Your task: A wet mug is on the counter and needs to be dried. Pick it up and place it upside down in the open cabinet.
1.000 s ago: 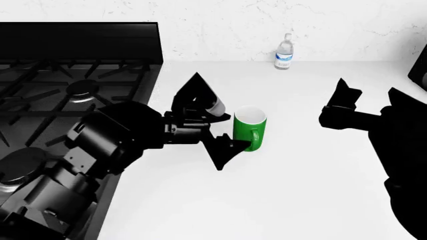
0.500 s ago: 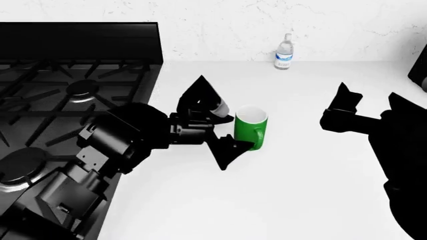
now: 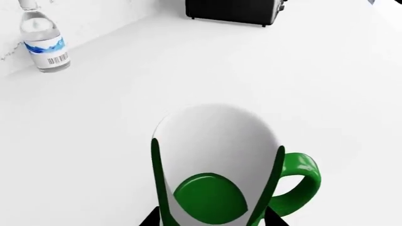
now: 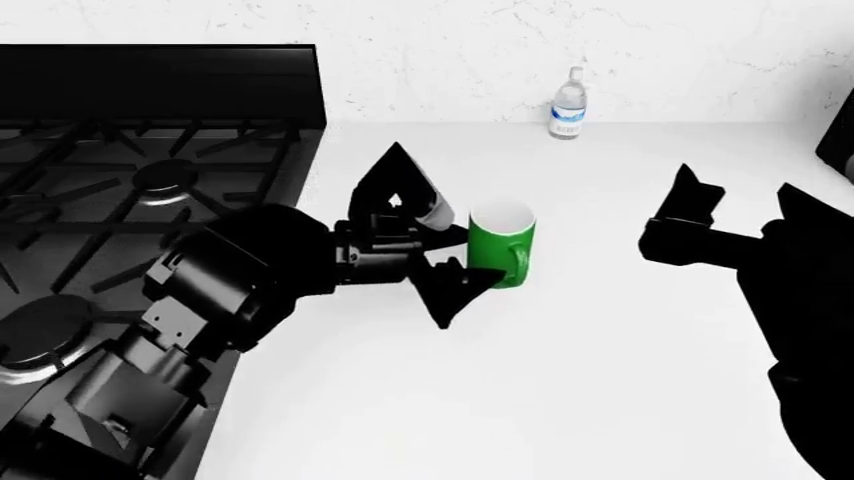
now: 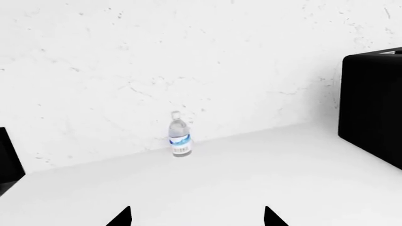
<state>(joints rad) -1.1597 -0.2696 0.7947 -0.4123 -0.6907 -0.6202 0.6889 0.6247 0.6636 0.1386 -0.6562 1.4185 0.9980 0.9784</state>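
The green mug [image 4: 507,240] stands upright at the middle of the white counter [image 4: 574,380], its handle [image 4: 515,268] turned toward me. My left gripper [image 4: 474,258] reaches in from the stove side and is shut on the mug. In the left wrist view the mug [image 3: 213,141] fills the lower middle, opening toward the camera, with a black fingertip [image 3: 150,219] pressed against each outer wall. My right gripper [image 4: 687,215] hovers open to the mug's right with nothing between its fingers [image 5: 124,217]. The cabinet is out of view.
A black gas stove [image 4: 134,180] takes up the left side. A small clear water bottle [image 4: 569,105] stands against the speckled back wall. A black box-shaped appliance [image 5: 373,108] sits at the counter's far right edge.
The left gripper has closed in on the mug, and mug and gripper sit slightly higher in the head view than before. The right arm has not moved.
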